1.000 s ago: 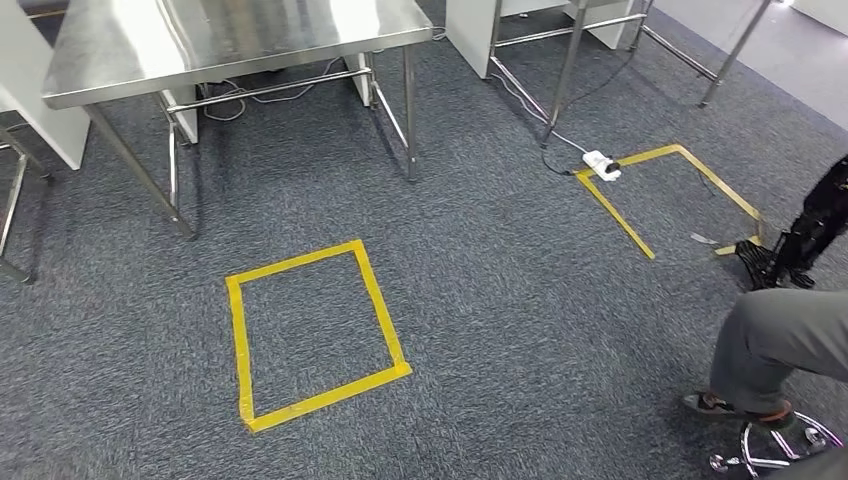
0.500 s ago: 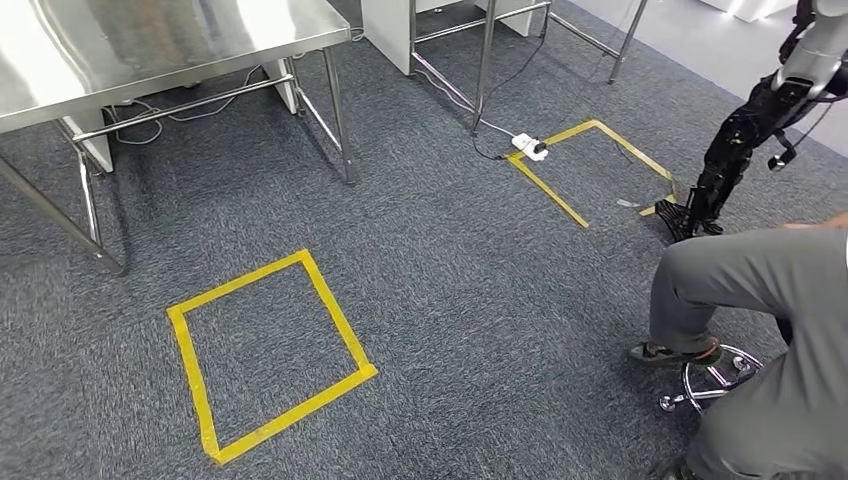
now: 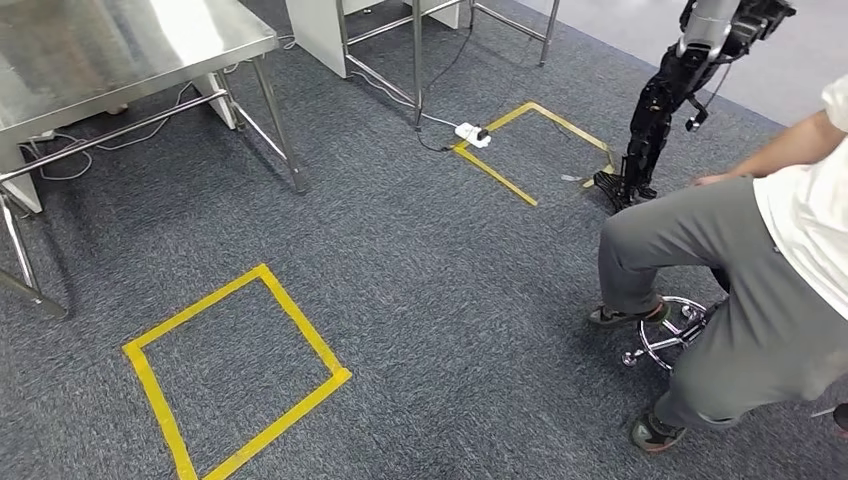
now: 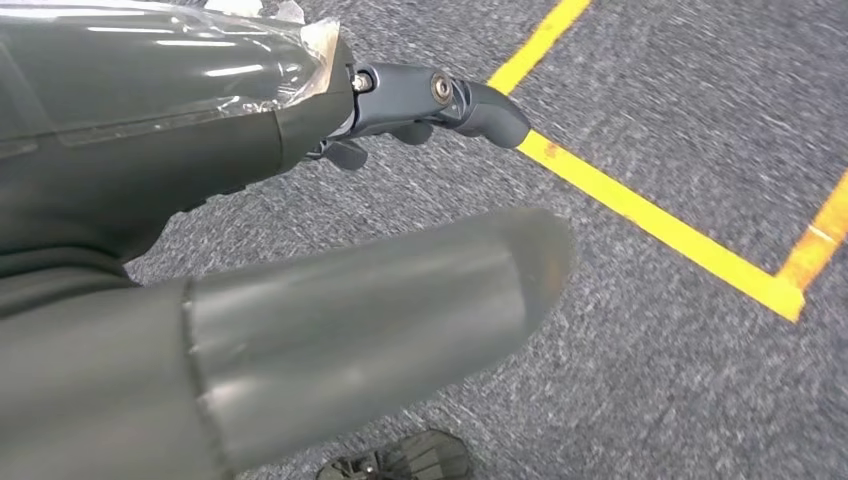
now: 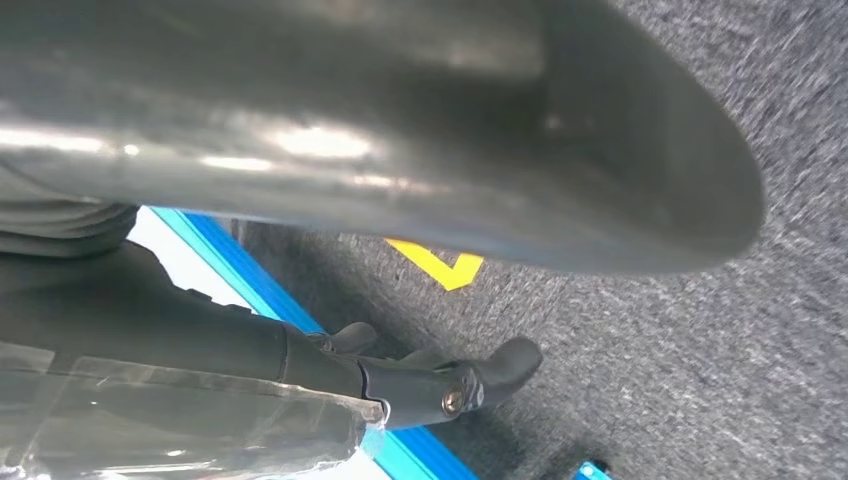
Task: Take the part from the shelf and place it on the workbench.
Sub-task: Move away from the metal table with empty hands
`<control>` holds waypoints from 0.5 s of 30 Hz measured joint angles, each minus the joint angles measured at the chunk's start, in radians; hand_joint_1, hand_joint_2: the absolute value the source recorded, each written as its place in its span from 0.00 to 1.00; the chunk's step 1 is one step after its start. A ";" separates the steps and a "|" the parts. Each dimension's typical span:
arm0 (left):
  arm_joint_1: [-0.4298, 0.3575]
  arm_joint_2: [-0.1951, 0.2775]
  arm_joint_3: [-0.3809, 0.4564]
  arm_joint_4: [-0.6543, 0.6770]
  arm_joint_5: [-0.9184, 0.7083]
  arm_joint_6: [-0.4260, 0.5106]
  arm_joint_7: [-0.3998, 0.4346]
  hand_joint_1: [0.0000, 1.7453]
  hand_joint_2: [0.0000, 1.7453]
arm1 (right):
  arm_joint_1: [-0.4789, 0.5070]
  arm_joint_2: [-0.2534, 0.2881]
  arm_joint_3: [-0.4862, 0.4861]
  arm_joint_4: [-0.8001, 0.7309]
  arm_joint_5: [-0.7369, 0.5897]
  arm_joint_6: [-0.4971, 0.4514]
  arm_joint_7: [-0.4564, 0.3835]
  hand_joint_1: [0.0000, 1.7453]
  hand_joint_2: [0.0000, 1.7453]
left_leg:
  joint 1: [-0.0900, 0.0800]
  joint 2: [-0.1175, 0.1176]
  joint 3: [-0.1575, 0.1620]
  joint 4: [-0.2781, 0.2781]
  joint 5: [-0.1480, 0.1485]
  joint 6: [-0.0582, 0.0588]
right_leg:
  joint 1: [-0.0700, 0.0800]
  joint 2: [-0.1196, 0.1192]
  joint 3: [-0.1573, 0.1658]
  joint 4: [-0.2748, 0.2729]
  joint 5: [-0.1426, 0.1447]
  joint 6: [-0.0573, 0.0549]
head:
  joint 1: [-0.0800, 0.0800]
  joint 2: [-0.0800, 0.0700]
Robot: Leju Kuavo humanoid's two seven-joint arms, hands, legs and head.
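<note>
left hand (image 4: pixel 300 290) hangs over grey carpet (image 3: pixel 430 280), thick grey thumb stretched out straight, darker fingers (image 4: pixel 440 100) extended and apart from it, nothing between them, so it's empty and spread. yellow tape line (image 4: pixel 650 215) runs on the carpet just past the fingertips, meeting a second strip at a corner.

right hand (image 5: pixel 400 150) same story: thumb blurred and big in the right wrist view, dark fingers (image 5: pixel 450 385) out straight with a gap to the thumb, holding nothing. under it grey carpet, a yellow tape corner (image 5: pixel 435 265) and a blue strip (image 5: pixel 250 275) along the edge of a pale raised surface.

the part is not visible in any of the views, so can't give its axis, which way it points or how it looks. can't tell where the shelf is either.

head view, near to far: yellow tape square (image 3: pixel 225 375) on the carpet, near left. near right, a person (image 3: pixel 760 280) in grey trousers and a white top sits on a stool with a chrome base (image 3: pixel 665 335), one foot on the carpet beside it. far left, a steel workbench (image 3: pixel 120 45), top bare where it shows, cables on the floor below it. further back, centre, a white power strip (image 3: pixel 470 132) lies at the corner of a second yellow tape outline (image 3: pixel 535 145). far right, another robot's black leg (image 3: pixel 650 130) stands at that outline's right edge.
</note>
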 joint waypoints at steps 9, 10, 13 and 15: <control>0.013 0.004 0.000 0.000 0.005 0.000 -0.001 0.00 0.00 | 0.002 0.000 0.000 0.000 0.000 0.010 -0.003 0.00 0.00 | 0.033 -0.129 -0.084 0.192 -0.073 -0.034 | -0.017 0.107 -0.006 0.009 0.017 -0.027 | -0.014 0.000; 0.013 0.004 0.000 0.000 0.005 0.000 -0.001 0.00 0.00 | 0.002 0.001 0.000 0.000 0.000 0.010 -0.003 0.00 0.00 | 0.039 -0.154 -0.053 0.125 -0.043 -0.037 | -0.017 0.120 -0.010 0.017 0.015 -0.023 | -0.016 0.000; 0.014 0.004 0.001 0.001 0.008 0.002 -0.004 0.00 0.00 | -0.001 0.001 0.000 0.000 0.006 0.010 0.001 0.00 0.00 | 0.040 -0.201 -0.019 0.036 -0.020 -0.032 | -0.011 0.154 -0.035 0.031 0.015 0.000 | -0.018 0.000; 0.014 0.004 0.001 0.001 0.011 0.006 -0.007 0.00 0.00 | 0.002 0.000 0.001 0.000 0.011 0.010 0.008 0.00 0.00 | 0.033 -0.177 -0.020 0.029 -0.011 -0.013 | -0.011 0.172 -0.050 0.029 0.023 0.020 | -0.017 0.000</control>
